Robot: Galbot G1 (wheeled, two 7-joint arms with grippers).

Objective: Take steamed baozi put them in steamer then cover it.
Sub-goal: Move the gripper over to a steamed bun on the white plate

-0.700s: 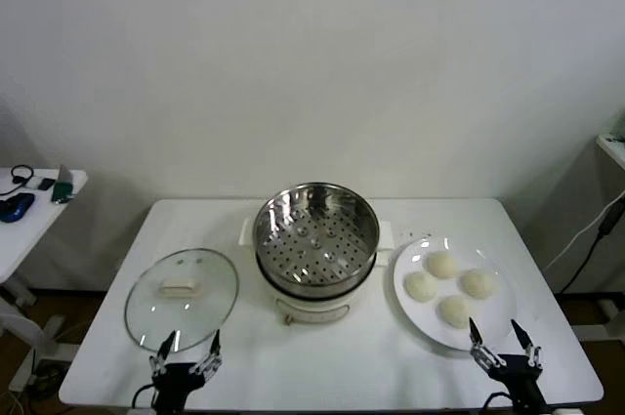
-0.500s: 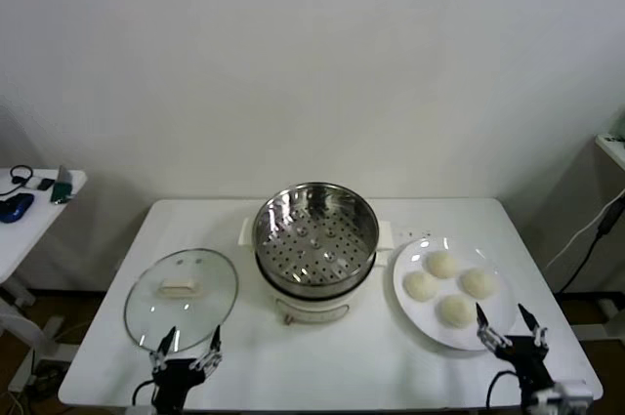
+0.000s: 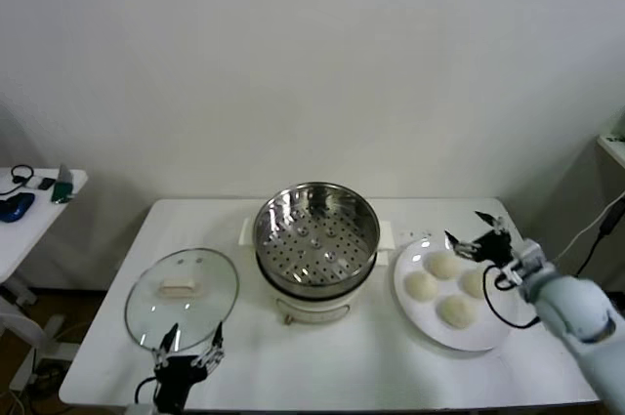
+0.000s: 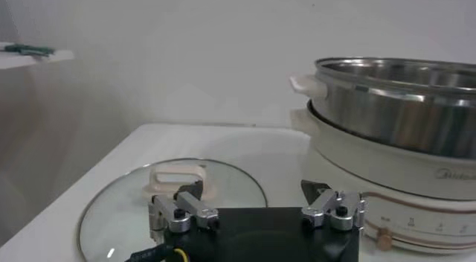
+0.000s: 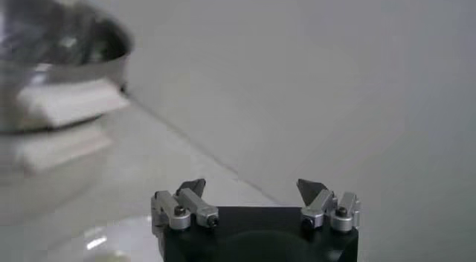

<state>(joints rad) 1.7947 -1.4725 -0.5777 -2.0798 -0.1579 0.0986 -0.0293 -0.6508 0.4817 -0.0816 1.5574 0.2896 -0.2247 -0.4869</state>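
The white desk (image 3: 322,376) fills the lower half of the head view. The steamer (image 3: 315,229), a shiny steel basket with a perforated floor, sits at frame centre on a cream-white cooker base (image 3: 312,306). Nothing lies inside the basket.

The cover (image 3: 182,298), a clear glass lid with a metal rim and a cream-white bar handle, lies flat on the desk at lower left, just beside the cooker base and apart from it.

A white plate (image 3: 430,322) sits at lower right, just beside the cooker base. Four steamed baozi (image 3: 441,265) rest on it in a loose cluster.

Right gripper (image 3: 478,235): positioned at centre right of the frame, above the far edge of the plate and near the farthest bun. The jaws stand spread wide and are released. They hold nothing, and no contact with a bun is visible. The right wrist view (image 5: 253,190) confirms a wide empty gap between the jaws.

Left gripper (image 3: 188,345): positioned at the bottom left of the frame, at the near rim of the cover. The jaws are spread wide and grasp nothing. In the left wrist view (image 4: 256,197) the lid handle (image 4: 177,176) lies beyond the jaws.
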